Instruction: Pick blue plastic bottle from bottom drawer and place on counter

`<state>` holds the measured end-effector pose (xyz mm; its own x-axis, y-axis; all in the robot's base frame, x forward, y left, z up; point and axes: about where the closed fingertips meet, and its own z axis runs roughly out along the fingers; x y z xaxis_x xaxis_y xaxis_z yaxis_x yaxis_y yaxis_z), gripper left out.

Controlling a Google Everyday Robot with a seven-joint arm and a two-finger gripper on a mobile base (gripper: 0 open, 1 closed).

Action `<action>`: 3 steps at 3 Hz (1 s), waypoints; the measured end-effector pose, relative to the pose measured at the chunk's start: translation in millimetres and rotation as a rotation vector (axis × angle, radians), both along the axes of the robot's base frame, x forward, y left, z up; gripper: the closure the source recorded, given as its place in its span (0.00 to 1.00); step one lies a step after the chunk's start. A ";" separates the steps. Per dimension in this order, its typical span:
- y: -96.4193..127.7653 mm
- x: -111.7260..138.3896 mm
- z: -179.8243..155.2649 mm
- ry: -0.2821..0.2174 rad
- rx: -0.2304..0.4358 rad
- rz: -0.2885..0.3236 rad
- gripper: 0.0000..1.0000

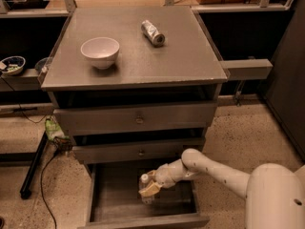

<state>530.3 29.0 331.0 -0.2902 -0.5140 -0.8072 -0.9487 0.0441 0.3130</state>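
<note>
Bottom drawer stands pulled open at 6 o'clock of the cabinet, below two shallower shut drawers. We note the white arm reaching in from 4 o'clock. The gripper sits low inside the drawer, right at the blue plastic bottle. The bottle stands upright, white cap up, near the drawer's middle, with the gripper against its 3 o'clock side. We cannot tell whether the gripper has clamped it or is loose. On the counter: white bowl toward 9 o'clock, silver cylinder lying on its side toward 1 o'clock, well apart.
</note>
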 end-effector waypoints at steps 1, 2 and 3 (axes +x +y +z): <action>0.5 -1.8 37.6 -0.020 -0.026 0.021 1.00; -3.2 -7.0 69.8 -0.042 -0.026 0.034 1.00; -11.6 -14.7 100.5 -0.081 -0.033 0.027 1.00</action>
<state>515.6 17.4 431.5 -0.2105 -0.5473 -0.8101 -0.9719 0.0276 0.2340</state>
